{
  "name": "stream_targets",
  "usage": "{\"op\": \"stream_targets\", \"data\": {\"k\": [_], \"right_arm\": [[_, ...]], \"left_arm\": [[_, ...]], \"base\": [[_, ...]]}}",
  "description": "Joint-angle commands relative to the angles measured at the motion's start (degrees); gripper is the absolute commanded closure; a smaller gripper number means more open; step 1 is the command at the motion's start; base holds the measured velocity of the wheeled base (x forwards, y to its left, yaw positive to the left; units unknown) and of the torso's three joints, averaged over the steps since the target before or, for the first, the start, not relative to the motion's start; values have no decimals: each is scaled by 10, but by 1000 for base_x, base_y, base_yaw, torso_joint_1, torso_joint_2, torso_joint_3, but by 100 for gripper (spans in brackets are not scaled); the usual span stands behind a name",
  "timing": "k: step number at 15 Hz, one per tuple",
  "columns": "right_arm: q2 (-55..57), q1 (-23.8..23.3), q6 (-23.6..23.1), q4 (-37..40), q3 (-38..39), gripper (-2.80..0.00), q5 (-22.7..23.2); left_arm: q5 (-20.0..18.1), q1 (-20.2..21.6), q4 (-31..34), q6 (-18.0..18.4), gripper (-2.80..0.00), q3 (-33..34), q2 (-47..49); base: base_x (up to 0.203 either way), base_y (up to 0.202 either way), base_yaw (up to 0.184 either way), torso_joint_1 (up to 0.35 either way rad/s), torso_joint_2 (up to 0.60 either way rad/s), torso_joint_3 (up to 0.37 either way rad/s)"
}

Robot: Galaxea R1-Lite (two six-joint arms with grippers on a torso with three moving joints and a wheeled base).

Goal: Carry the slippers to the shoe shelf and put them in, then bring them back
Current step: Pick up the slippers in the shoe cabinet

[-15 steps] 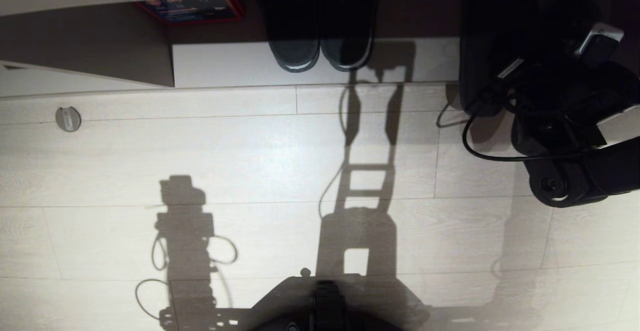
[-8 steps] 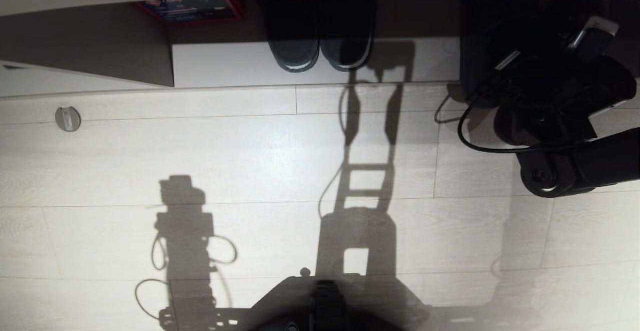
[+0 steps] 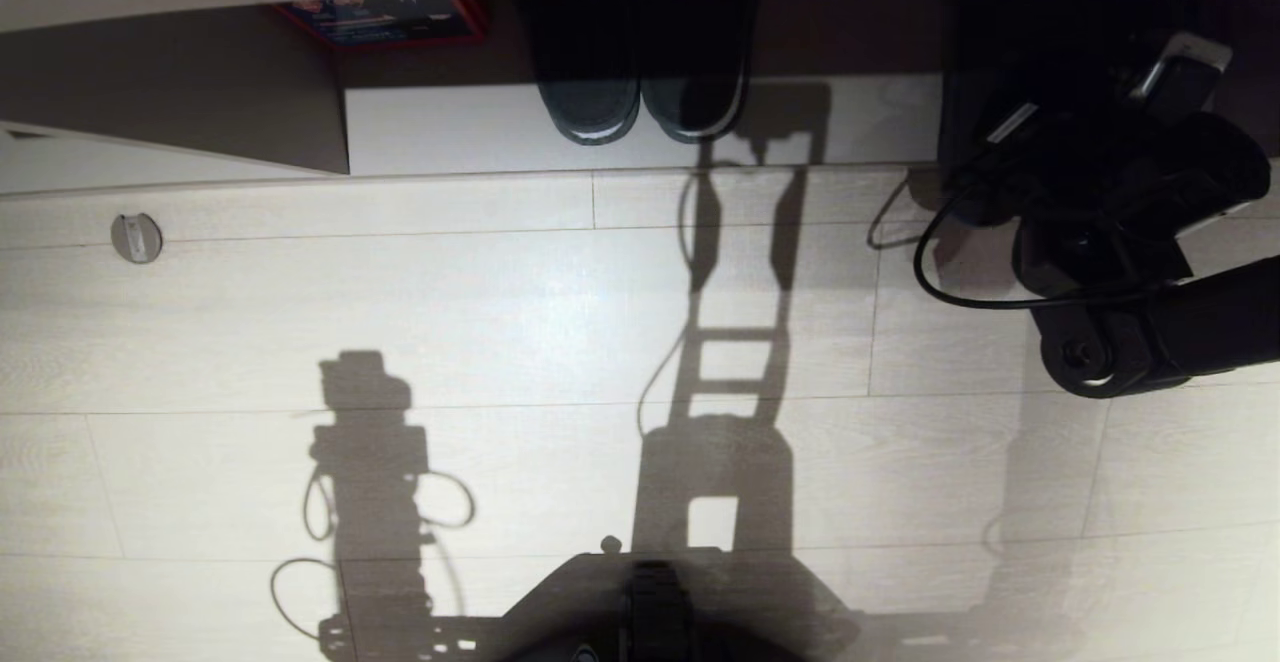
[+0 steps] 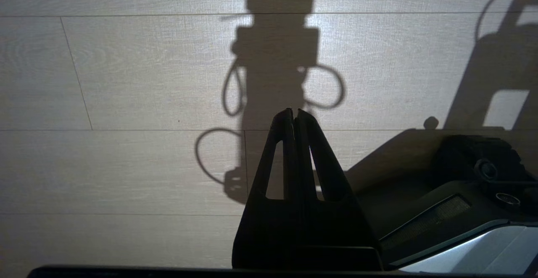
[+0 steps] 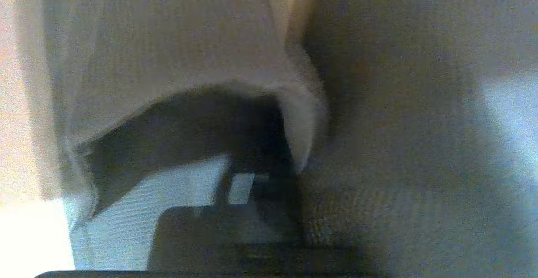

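The slippers (image 3: 985, 72) lie as a dark shape at the right end of the shoe shelf (image 3: 500, 127), partly hidden by my right arm. My right gripper (image 3: 1030, 147) reaches into them from the floor side. In the right wrist view the grey fabric upper (image 5: 168, 51) arches over a blue-grey insole (image 5: 159, 202). One dark finger (image 5: 252, 164) sits inside that opening. The right gripper (image 5: 286, 160) is shut on the slippers where the two meet. My left gripper (image 4: 293, 112) is shut on nothing and hangs over the floor beside my base.
A second dark pair with pale sole rims (image 3: 640, 92) stands in the middle of the shelf, with a red box (image 3: 385, 20) to its left. An upright board (image 3: 300, 102) bounds the cubby. A round floor fitting (image 3: 135, 237) sits at left. My base (image 3: 650, 602) is at the bottom.
My right arm has pushed a little deeper toward the shelf and its jaws have closed on the slippers. The slippers' left edge has shifted slightly right. The left arm has not moved.
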Motion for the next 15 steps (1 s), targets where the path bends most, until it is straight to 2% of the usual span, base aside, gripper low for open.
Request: {"op": "stream_targets", "data": {"k": [1, 12, 15], "right_arm": [[-9, 0, -1, -6, 9, 0, 0], [-101, 2, 7, -7, 144, 0, 2], [-170, 9, 6, -6, 276, 0, 4]], "left_arm": [[1, 0, 0, 0, 0, 0, 0], [0, 0, 0, 0, 0, 0, 0], [0, 0, 0, 0, 0, 0, 0]], "base": [[0, 0, 0, 0, 0, 0], [0, 0, 0, 0, 0, 0], [0, 0, 0, 0, 0, 0]]}}
